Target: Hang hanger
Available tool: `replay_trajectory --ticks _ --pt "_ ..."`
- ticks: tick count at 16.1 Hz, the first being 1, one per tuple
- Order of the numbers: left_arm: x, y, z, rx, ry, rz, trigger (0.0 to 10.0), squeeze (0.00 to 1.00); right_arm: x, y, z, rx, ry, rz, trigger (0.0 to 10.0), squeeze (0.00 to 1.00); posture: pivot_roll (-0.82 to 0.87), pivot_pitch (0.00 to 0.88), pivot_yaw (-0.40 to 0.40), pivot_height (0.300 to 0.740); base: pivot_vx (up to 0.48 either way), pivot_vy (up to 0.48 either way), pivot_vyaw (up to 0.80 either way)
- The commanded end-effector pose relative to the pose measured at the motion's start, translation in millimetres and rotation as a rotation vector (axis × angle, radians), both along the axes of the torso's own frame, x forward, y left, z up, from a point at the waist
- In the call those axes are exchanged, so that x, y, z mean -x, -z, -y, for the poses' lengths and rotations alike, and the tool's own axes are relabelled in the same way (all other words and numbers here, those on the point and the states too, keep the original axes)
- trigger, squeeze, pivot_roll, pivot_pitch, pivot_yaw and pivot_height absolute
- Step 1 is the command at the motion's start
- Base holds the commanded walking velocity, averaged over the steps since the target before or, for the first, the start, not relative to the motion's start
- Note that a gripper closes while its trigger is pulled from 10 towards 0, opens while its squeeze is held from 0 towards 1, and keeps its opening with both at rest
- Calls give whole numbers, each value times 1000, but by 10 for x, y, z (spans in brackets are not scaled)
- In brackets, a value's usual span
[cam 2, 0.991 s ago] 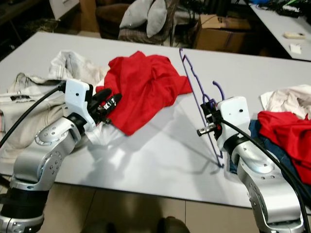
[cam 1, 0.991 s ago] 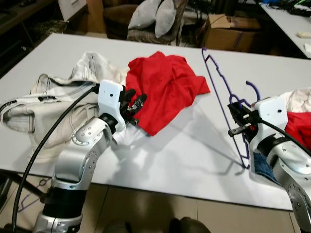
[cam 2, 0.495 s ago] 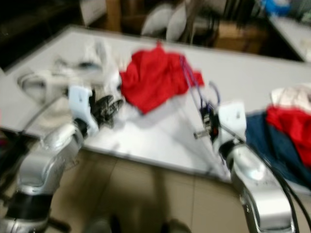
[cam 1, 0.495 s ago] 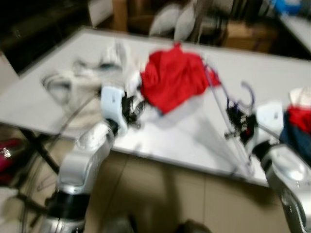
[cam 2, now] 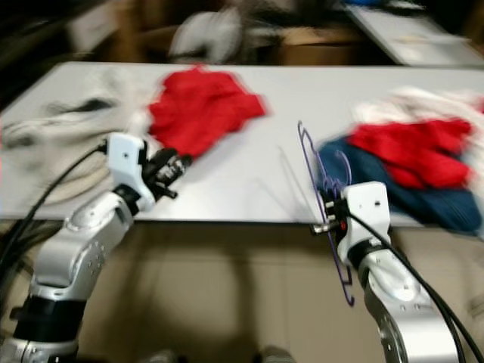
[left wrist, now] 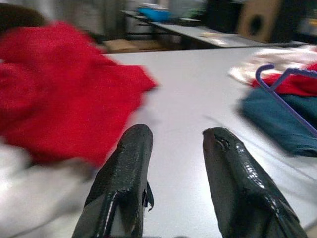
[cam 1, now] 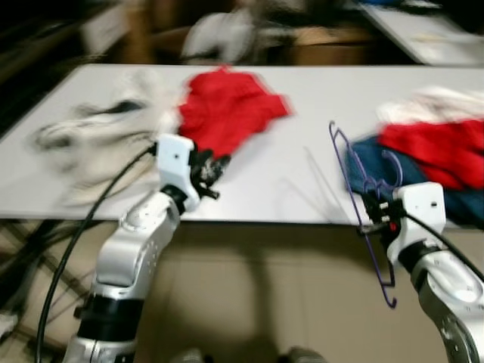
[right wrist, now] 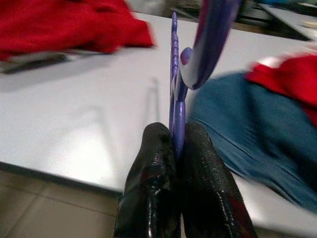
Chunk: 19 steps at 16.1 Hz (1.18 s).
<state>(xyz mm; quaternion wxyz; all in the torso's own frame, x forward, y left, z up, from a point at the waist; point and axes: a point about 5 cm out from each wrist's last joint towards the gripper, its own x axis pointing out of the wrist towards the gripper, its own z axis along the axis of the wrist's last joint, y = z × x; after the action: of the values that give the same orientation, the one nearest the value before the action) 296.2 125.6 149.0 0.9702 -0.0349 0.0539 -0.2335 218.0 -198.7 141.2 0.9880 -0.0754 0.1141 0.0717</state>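
1. Hanger [cam 1: 355, 193], purple, is pinched between the closed fingers of the right gripper [right wrist: 177, 148] and stands upright at the near edge of the white table [cam 1: 302, 106], its lower end below the edge
2. The left gripper [left wrist: 173, 144] is over the table edge with fingers apart, holding nothing, near a red cloth [cam 1: 227, 110]
3. A blue and red clothes pile [cam 1: 431, 155] lies just behind the hanger

The hanger [cam 1: 361, 203] is purple. On the white table [cam 1: 302, 113], a red garment [cam 1: 227, 110] lies left of it, blue and red cloth [cam 1: 423, 147] right; the blurred pale heap [cam 1: 98, 136] looks off-white.
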Motion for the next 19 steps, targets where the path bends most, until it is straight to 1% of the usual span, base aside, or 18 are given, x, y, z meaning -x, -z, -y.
replay_trajectory --ticks 1,2,4,5,6,7,8,9,10,11,13,15,17,18,19 --pt "-1 19 -32 -13 -12 -1 10000 0 -20 -82 8 -7 8 34 10000 0 -148 0 -8 740 0 0 -781" --pt "15 28 -31 -18 -13 0 10000 0 -29 -89 17 -2 13 31 10000 0 -144 0 -17 740 0 0 -788" --pt "38 24 -24 -28 -21 8 10000 0 -78 -126 19 10 22 58 10000 0 -134 0 -35 740 0 0 -784" --pt "42 22 -25 -27 -22 9 10000 0 -94 -143 34 48 36 77 10000 0 -132 0 -39 740 0 0 -788" --pt "48 19 -27 -24 -27 13 10000 0 -108 -143 42 59 36 73 10000 0 -130 0 -40 740 0 0 -781" --pt "55 17 -29 -17 -31 21 10000 0 -112 -143 53 35 49 74 10000 0 -129 0 -40 740 0 0 -781" --pt "52 12 -33 -8 -40 29 10000 0 -120 -154 64 72 64 101 10000 0 -130 0 -39 740 0 0 -781" --pt "53 9 -27 0 -42 34 10000 0 -125 -149 78 43 88 101 10000 0 -130 0 -41 740 0 0 -744" --pt "63 9 -12 2 -37 37 10000 0 -121 -135 78 26 81 69 10000 0 -134 0 -42 740 0 0 -706" --pt "74 13 4 8 -32 39 10000 0 -113 -116 58 31 49 40 10000 0 -142 0 -39 740 0 0 -700" --pt "87 22 21 16 -25 44 10000 0 -115 -151 45 36 56 71 10000 0 -154 0 -27 740 0 0 -709" --pt "58 12 13 16 -32 62 10000 0 -125 -207 5 24 29 95 10000 0 -163 0 -16 740 0 0 -738" --pt "19 -9 -15 21 -61 73 10000 0 -132 -271 -44 51 -15 129 10000 0 -166 0 -12 740 242 0 -744" --pt "17 -18 -22 24 -72 79 10000 0 -130 -294 -53 79 -27 142 10000 0 -170 0 -11 740 255 0 -506" --pt "15 -29 -34 37 -89 88 10000 0 -125 -354 -73 112 -58 177 10000 0 -170 0 -11 740 277 0 0"
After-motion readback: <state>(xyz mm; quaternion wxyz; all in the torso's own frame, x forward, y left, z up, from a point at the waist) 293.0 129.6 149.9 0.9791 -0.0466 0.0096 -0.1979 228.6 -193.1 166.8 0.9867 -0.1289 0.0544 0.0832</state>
